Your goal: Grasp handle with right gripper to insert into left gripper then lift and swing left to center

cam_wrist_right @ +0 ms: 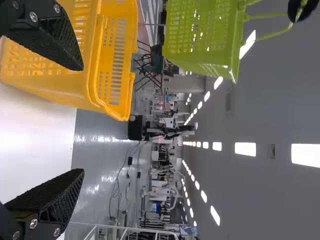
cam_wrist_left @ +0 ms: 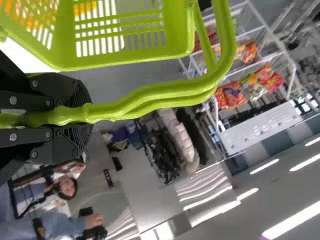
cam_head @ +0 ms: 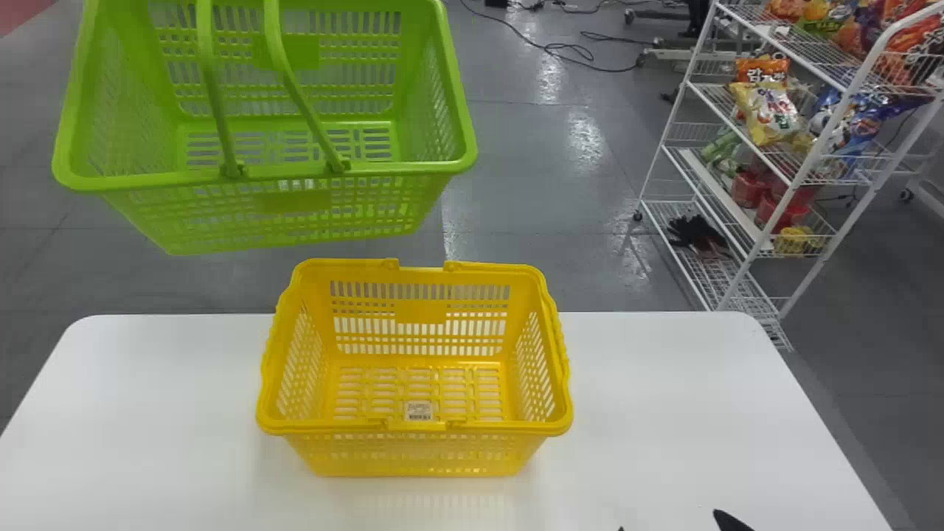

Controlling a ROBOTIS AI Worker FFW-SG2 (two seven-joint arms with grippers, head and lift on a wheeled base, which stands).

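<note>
The green basket (cam_head: 295, 203) hangs in the air at the upper left of the head view, its two raised handles (cam_head: 214, 88) running up past the top edge. In the left wrist view, my left gripper (cam_wrist_left: 75, 116) is shut on the green handles (cam_wrist_left: 155, 102), which lie together between its fingers. My right gripper (cam_head: 675, 525) shows by its black tips at the head view's bottom edge, right of the yellow basket (cam_head: 413, 453). The right wrist view shows my right gripper (cam_wrist_right: 82, 120) open, its fingers wide apart, with the green basket (cam_wrist_right: 202, 40) farther off.
The yellow basket stands on the white table (cam_head: 686, 398), its handles folded onto the rim. Beyond the table at the right is a white wire rack (cam_head: 737, 276) holding snack bags. Grey floor (cam_head: 546, 221) lies behind the table.
</note>
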